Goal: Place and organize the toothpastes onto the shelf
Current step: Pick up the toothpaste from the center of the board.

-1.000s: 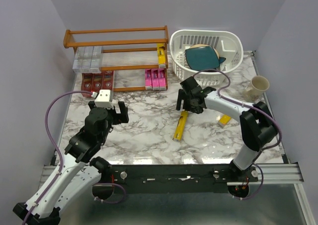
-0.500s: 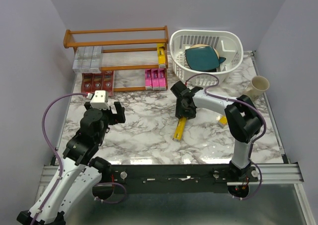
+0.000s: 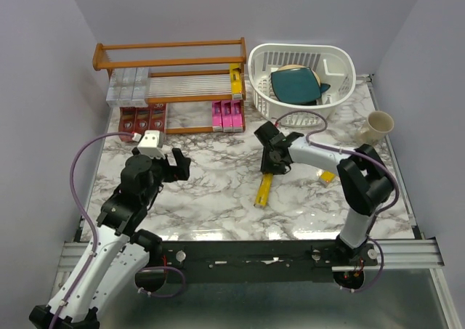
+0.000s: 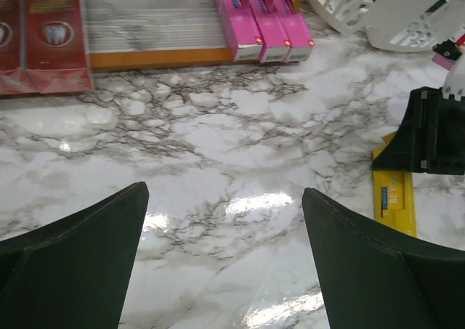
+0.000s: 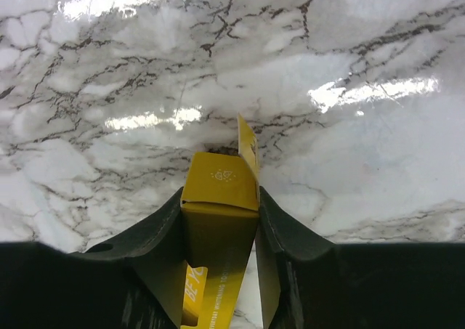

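1. Right wrist view: the right pincer (image 5: 220, 197) is closed on one end of a yellow carton (image 5: 218, 227), across its narrow width. I think this grip allows the long box to be lifted level. It lies on the tabletop (image 3: 211, 180), well in front of the shelf (image 3: 171, 46), gripped end toward the shelf.
2. The left pincer (image 4: 221, 191) is wide apart and holds nothing. It hangs in front of the shelf's left half, probably waiting.
3. A second yellow carton (image 3: 328, 175) lies in front of the shelf and further right, partly hidden by the right arm.
4. On the shelf the toothpastes seem grouped by colour.
   - Lower tier: three red cartons (image 3: 142, 116) at left and three pink cartons (image 3: 227, 115) at right.
   - Upper tier: silver-grey cartons (image 3: 129, 84) at left, three or four, I cannot separate them. One yellow shelf carton (image 3: 235, 80) is at the right end, where the loose yellow ones probably belong.
5. Right of the shelf are one white basket (image 3: 301, 51) and one cup (image 3: 374, 128).
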Action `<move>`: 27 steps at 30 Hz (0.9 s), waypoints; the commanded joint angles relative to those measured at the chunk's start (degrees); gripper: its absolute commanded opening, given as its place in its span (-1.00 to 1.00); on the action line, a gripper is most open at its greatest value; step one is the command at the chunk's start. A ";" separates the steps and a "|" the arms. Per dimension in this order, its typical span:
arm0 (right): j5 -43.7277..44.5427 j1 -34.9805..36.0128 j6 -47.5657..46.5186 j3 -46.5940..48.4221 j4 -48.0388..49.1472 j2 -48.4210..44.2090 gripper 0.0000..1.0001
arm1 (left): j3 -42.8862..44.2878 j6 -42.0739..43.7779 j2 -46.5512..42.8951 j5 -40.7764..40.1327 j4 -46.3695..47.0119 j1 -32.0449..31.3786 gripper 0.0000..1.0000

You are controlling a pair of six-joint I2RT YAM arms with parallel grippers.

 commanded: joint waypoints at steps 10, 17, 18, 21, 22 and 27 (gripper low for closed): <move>-1.49 0.37 7.09 -17.99 26.15 -23.73 -0.45 | -8.69 -17.15 2.86 19.30 22.98 -1.63 0.98; -3.77 0.10 15.17 -30.28 41.59 -33.04 -0.47 | -16.51 -17.62 4.16 10.35 41.28 -13.21 0.98; -3.86 0.02 15.53 -31.35 42.75 -34.97 -0.48 | -17.56 -16.73 5.05 8.51 43.04 -17.58 0.98; -3.16 -0.33 16.41 -33.20 42.42 -38.40 -0.50 | -18.62 -14.10 9.77 4.28 49.19 -22.44 0.98; -2.89 -0.51 16.67 -33.90 42.33 -39.63 -0.51 | -18.80 -13.56 11.19 2.97 52.34 -24.64 0.98; -0.09 -1.30 19.57 -39.61 44.00 -47.63 -0.51 | -20.20 -10.84 19.45 -1.44 60.01 -30.28 0.98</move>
